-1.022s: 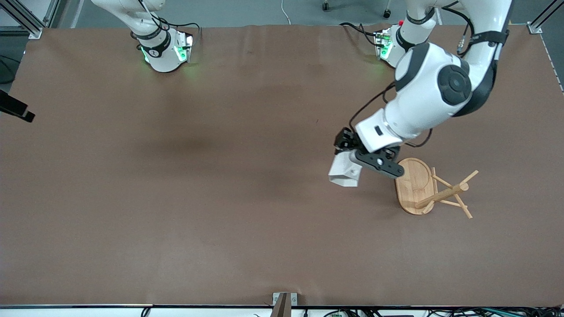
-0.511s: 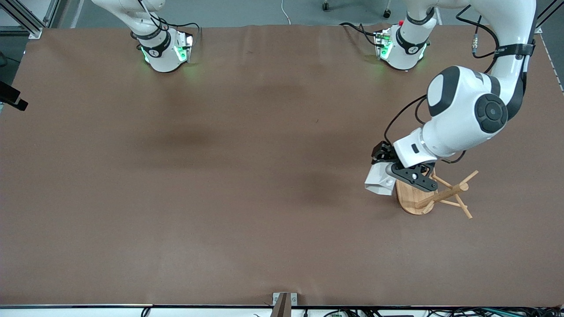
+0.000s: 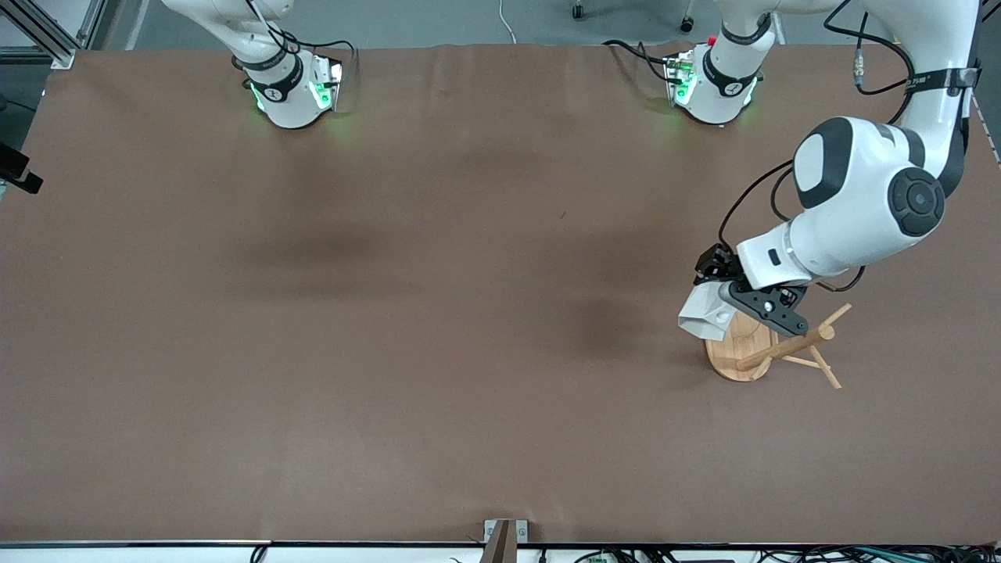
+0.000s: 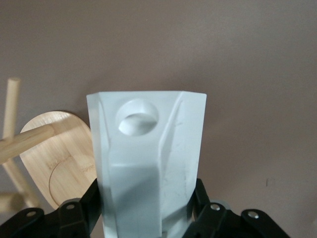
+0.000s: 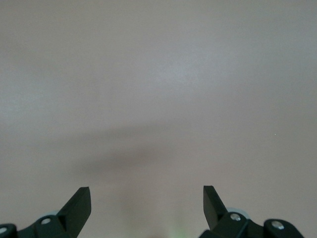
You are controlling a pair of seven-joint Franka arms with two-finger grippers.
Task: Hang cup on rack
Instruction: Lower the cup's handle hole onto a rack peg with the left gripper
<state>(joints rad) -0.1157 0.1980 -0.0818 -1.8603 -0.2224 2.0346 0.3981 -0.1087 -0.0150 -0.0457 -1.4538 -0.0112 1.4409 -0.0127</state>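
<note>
Table (image 3: 438,328): wide brown surface, both arm bases along the edge farthest from the front camera.
Left arm (image 3: 860,203): reaches down over the rack at its own end of the table.
Right arm (image 3: 266,47): waits, only its base and a bit of its gripper showing in the front view.
Rack (image 3: 751,348): bamboo mug tree, oval base flat on the table, post and thin pegs leaning toward the left arm's end in the front view.
Cup (image 4: 148,163): white faceted mug, in the air over the rack's base, round handle hole facing the wrist camera.
Left gripper (image 3: 723,301): clamped on the cup, a finger on each side.
Right gripper (image 5: 147,203): fingers spread wide, holding nothing, over bare table.
</note>
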